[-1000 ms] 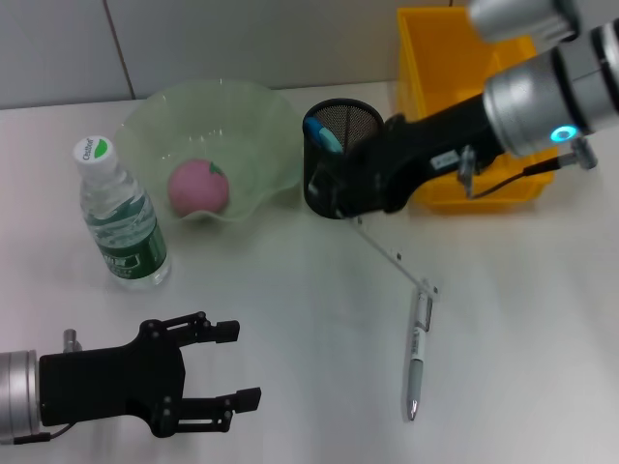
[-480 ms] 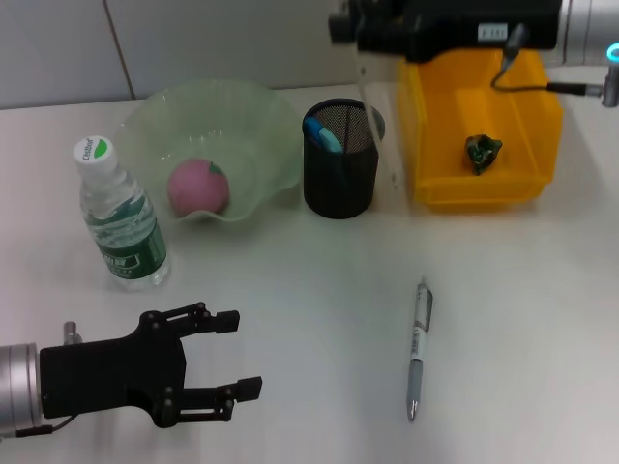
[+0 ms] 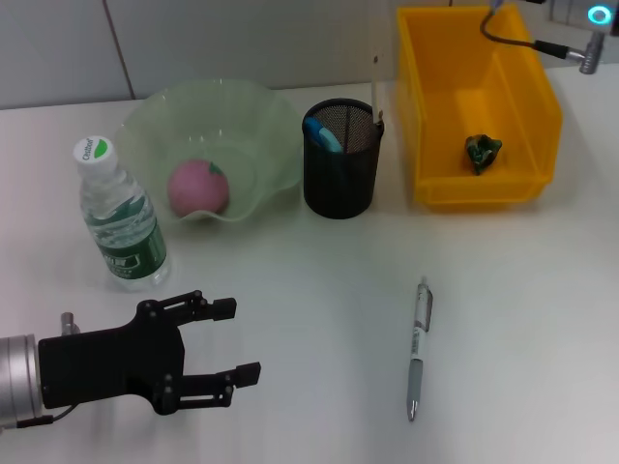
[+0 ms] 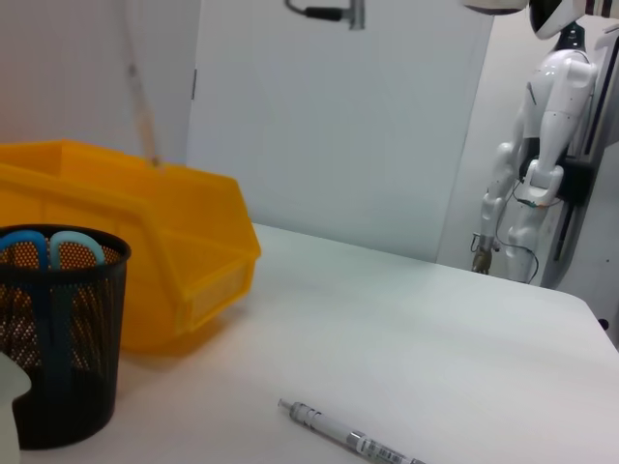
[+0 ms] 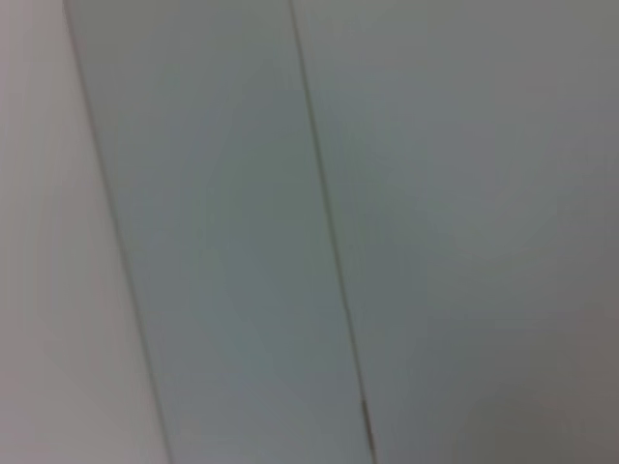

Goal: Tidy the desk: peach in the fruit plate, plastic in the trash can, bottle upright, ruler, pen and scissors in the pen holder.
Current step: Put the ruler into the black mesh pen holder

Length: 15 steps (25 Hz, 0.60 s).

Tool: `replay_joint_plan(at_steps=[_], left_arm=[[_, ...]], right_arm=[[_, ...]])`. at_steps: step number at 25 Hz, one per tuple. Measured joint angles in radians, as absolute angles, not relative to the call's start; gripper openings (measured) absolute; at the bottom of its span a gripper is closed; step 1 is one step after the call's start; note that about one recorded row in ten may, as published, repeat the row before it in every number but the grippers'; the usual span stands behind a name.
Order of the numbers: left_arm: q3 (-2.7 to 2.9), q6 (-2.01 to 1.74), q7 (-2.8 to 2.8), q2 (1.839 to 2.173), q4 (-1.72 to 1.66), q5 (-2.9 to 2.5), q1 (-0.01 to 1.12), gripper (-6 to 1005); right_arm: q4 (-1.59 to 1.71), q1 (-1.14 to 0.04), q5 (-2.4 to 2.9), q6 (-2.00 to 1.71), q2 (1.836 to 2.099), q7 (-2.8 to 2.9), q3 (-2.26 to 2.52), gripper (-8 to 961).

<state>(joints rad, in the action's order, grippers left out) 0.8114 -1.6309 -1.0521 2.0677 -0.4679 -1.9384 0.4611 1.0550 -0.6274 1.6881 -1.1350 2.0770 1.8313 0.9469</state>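
A: Left gripper (image 3: 237, 372) sits low at the near left of the desk (image 3: 309, 290), fingers spread wide, holding nothing.

B: And the right one?

A: Out of sight. Only a bit of the right arm (image 3: 580, 29) shows at the far right corner, above the bin (image 3: 435, 193), so I cannot tell what its fingers are doing.

B: Where's the ruler?

A: Clear ruler (image 3: 375, 87) hangs nearly upright, its lower end in the air above the holder (image 3: 338, 184), on the side next to the bin. It is not inside. Its upper end runs out of view. The left wrist view catches it as a thin pale strip (image 4: 143, 106) hanging in front of the bin (image 4: 174, 242).

B: Scissors?

A: Blue handles (image 3: 322, 133) poke up out of the holder.

B: The rest?

A: Pen (image 3: 417, 350) lies flat on the desk, well apart from the holder, nearer the robot. Peach (image 3: 199, 188) is in the green plate (image 3: 251, 106). Bottle (image 3: 118, 217) stands upright just beside the plate. Green plastic (image 3: 482, 152) lies in the bin.
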Motion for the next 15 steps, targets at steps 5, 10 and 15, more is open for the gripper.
replay_joint_plan(at_steps=[5, 10, 15], left_arm=[[0.811, -1.629, -1.052, 2.069, -0.468, -1.93, 0.463, 834], [0.811, -1.629, -1.052, 2.069, -0.468, -1.925, 0.464, 833], [0.811, -1.631, -1.052, 2.069, -0.468, -1.925, 0.468, 832]], right_arm=[[0.984, -0.665, 1.687, -1.077, 2.08, 1.762, 0.951, 443], [0.915, -0.709, 1.685, -1.024, 2.081, 1.71, 0.952, 452], [0.847, -0.758, 1.685, -0.976, 2.08, 1.67, 0.953, 461]])
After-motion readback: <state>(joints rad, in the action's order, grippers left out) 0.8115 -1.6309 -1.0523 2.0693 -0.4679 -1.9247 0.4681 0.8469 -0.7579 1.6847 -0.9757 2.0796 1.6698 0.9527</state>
